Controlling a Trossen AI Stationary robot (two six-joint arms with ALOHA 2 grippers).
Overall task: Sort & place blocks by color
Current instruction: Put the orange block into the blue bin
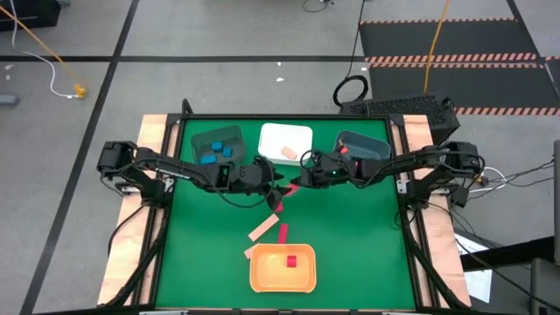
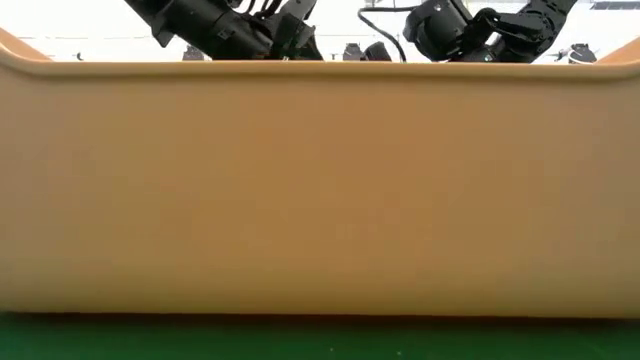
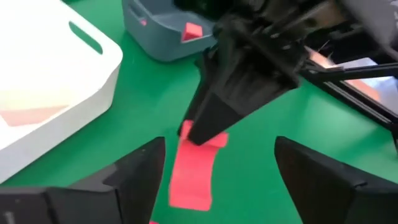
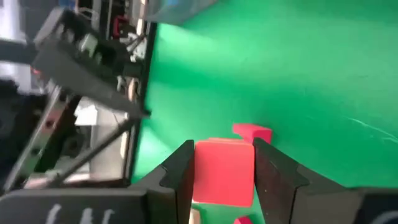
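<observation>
- No brand, label or writing can be read anywhere.
- Nearest, at 6 o'clock on the green table (image 1: 350,236), stands an orange bin (image 1: 282,282) holding a red cube (image 1: 292,260); its wall fills the low view.
- Just beyond its rim, toward 11 o'clock, lie a tan bar (image 1: 262,229) and a small red bar (image 1: 283,232).
- At mid-table the right gripper (image 4: 224,163) has its fingers closed on a red block (image 4: 224,171) (held well above the mat).
- The left gripper (image 1: 273,194) sits just beside it, fingers spread wide and holding nothing.
- At 12 o'clock stand three bins: a dark green bin (image 1: 203,137) with blue blocks (image 1: 216,152), a white bin (image 1: 285,136) with a tan piece (image 1: 290,152), and a grey-blue bin (image 1: 372,145) with a red piece (image 3: 192,29).
- Beyond lie grey floor tiles, cables and striped black mats (image 1: 455,39).
</observation>
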